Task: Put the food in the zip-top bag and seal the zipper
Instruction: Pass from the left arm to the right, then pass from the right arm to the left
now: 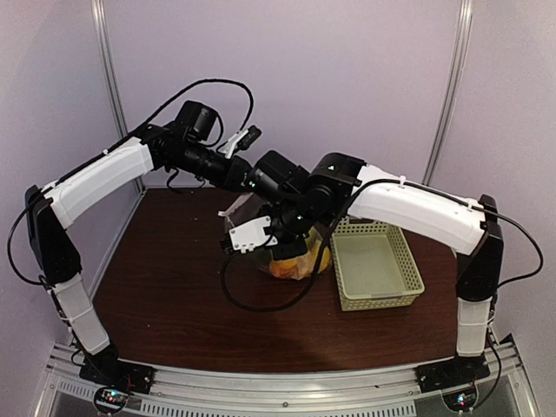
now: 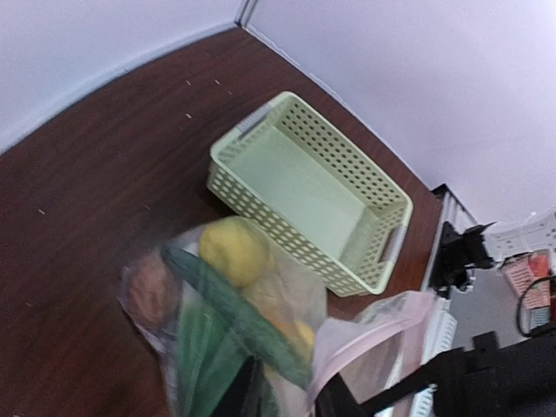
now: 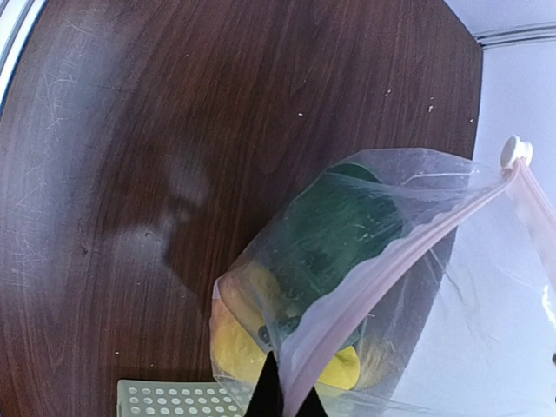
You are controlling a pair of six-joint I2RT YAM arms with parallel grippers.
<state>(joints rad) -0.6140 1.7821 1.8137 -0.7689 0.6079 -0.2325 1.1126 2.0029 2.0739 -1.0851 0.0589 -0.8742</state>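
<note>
Pinching the zipper (image 3: 391,261) at the near end of the mouth, the right gripper (image 3: 282,395) is clamped tight on the pinkish strip. Judgement: this hold keeps the mouth edge taut for sealing. The left gripper (image 2: 291,401) sits at the same bag's upper edge, but its fingertips are cropped low in the wrist view and it is opening, not clamped on the bag.

The zip-top bag (image 3: 347,200) is lifted at its mouth, and its base appears to rest on the table (image 3: 130,174) at centre. The food (image 3: 339,239) is inside: lemon (image 2: 233,250), cucumber (image 2: 230,300), brown piece (image 2: 149,291). A white slider tab (image 3: 514,149) sits at the strip's far end. Judgement: loading done, sealing in hand.

Beyond, just beside the bag, the pale green basket (image 2: 295,241) holds nothing and crowds that side. Both wrists overlap above the bag and hide most of it from overhead.
</note>
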